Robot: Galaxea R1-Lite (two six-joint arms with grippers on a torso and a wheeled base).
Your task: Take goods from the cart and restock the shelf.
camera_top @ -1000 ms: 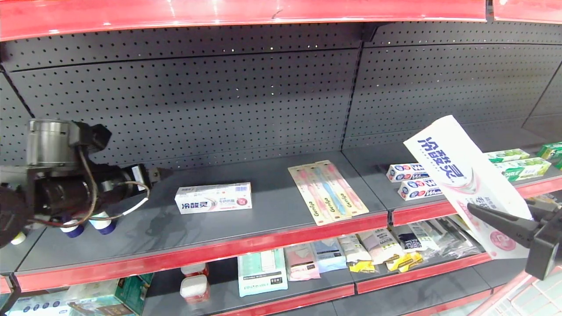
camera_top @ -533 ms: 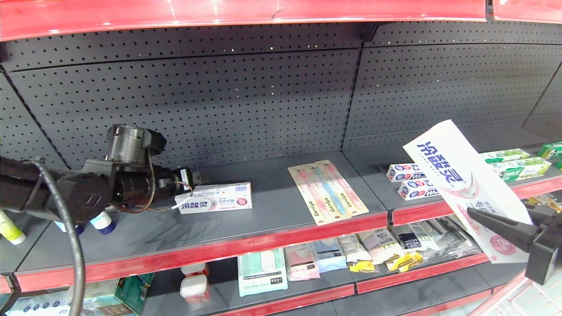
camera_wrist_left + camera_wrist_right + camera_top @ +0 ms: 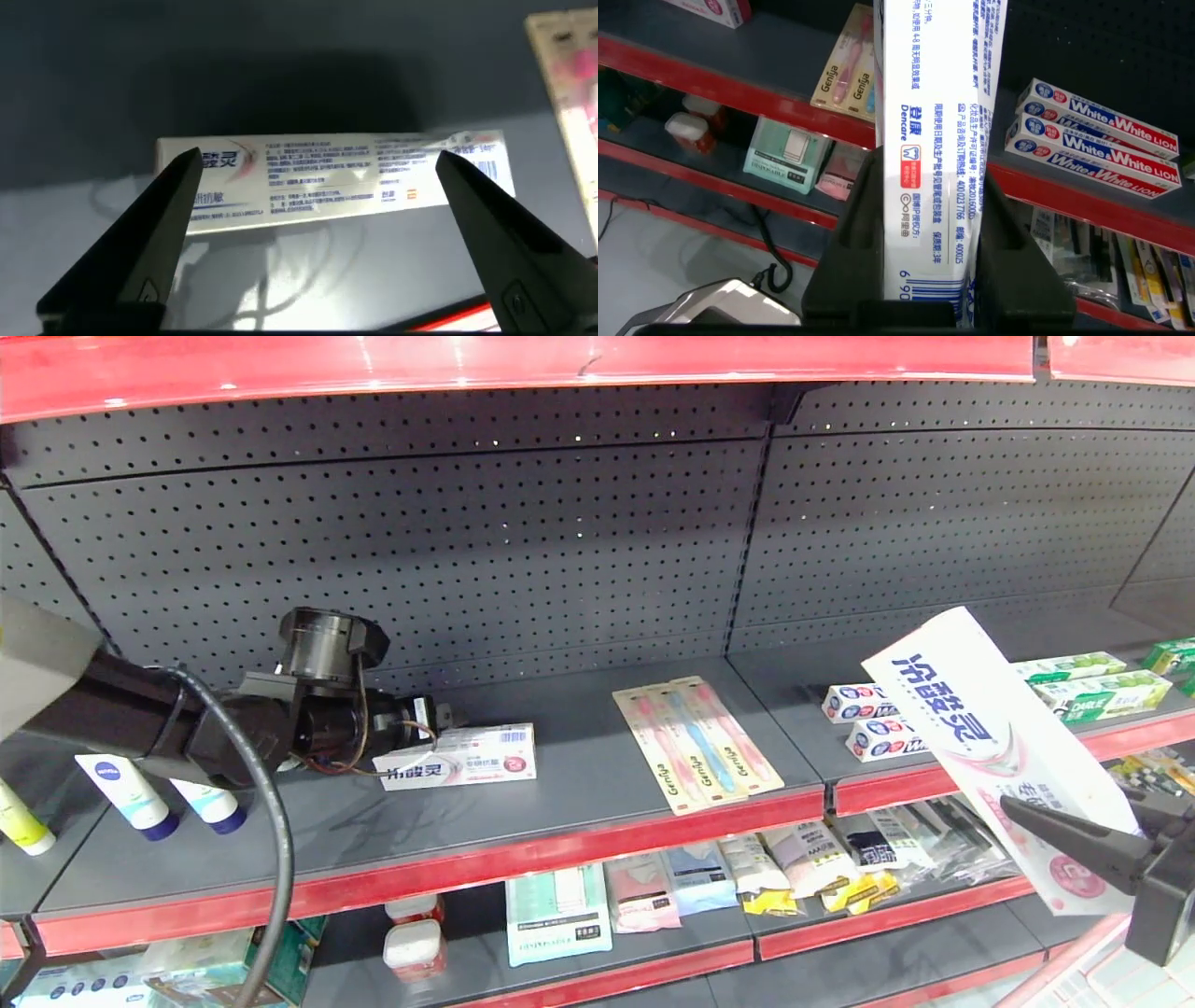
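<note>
Toothpaste box [image 3: 990, 737] number two was up in the air in front of the right-hand bay of the shelf [image 3: 579, 779], tilted with its top leaning left. The right gripper [image 3: 926, 233] had it clamped near its lower end, fingers [image 3: 864, 233] pressed flat on both broad faces. Its twin, the other toothpaste box [image 3: 336, 182], lay flat on the middle shelf, well left of the toothbrush packs [image 3: 700, 742]. The left gripper [image 3: 320, 159] sat at that box with its fingers [image 3: 140, 252] spread wide, one tip short of each end, gripping nothing.

The held box looked the likelier trouble. Gripped so low, its long free end could swing or slip between the fingers, and on the way down it could knock the blue-and-white boxes [image 3: 864, 719] lying at the front of that bay. On the left, the opening was shorter than the box's length, so a crooked pull-back might catch an end and drag the box askew or toward the shelf edge. Closing there would not squeeze the carton end to end.

Whether the left fingertips touched the box or stood just clear of it could not be told. In the head view the left arm covered the box's near end. The bottom of the held box was cut off behind the right fingers.
</note>
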